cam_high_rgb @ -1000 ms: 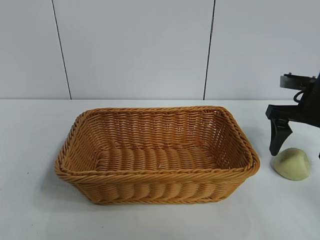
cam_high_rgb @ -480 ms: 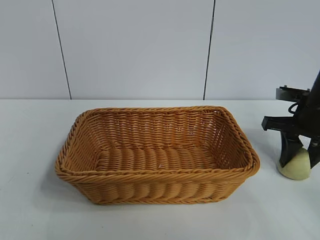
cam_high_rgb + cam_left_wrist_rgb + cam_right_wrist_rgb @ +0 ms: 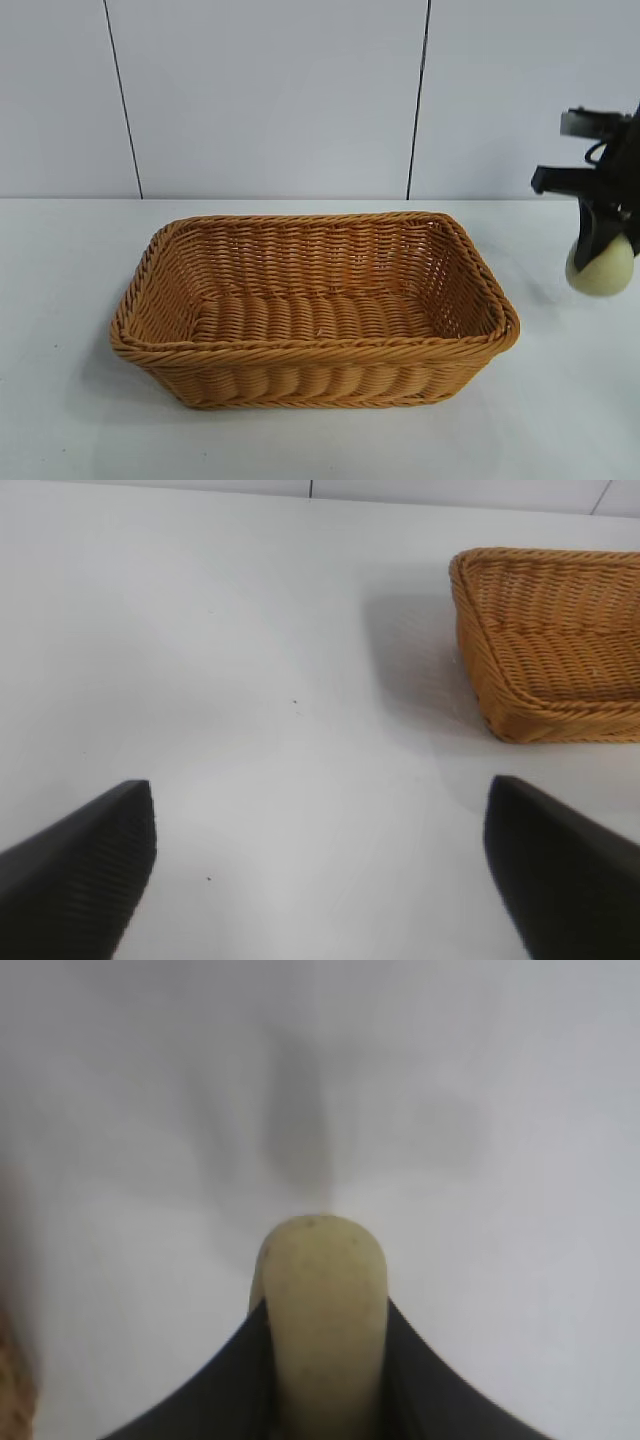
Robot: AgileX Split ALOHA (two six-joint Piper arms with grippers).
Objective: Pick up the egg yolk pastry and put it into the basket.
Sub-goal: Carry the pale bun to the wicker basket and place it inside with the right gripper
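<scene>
The egg yolk pastry (image 3: pixel 600 268) is now held clear of the table (image 3: pixel 60 300), pinched between the fingers of the right gripper (image 3: pixel 603 250) — a second ago it lay on the surface to the right of the basket (image 3: pixel 315 352) with the jaws spread wide above it, and half a second ago the fingers were closing around it while it was still resting there. In the right wrist view the pale lump (image 3: pixel 320 1320) is seen squeezed between the two dark fingers (image 3: pixel 215 1385), with bare tabletop blurred beneath it. The pastry is carried just beyond the basket's right end, at about the level of its braided rim, and nothing has been placed inside the basket yet. The grasp is therefore judged complete and the lift begun; what remains is a carry leftward over the rim and a release above the woven floor. The soft lump could be dented or slip if the pinch shifts. The left gripper (image 3: pixel 320 880) is parked off the basket's left end, its fingers spread wide and empty over bare table.
</scene>
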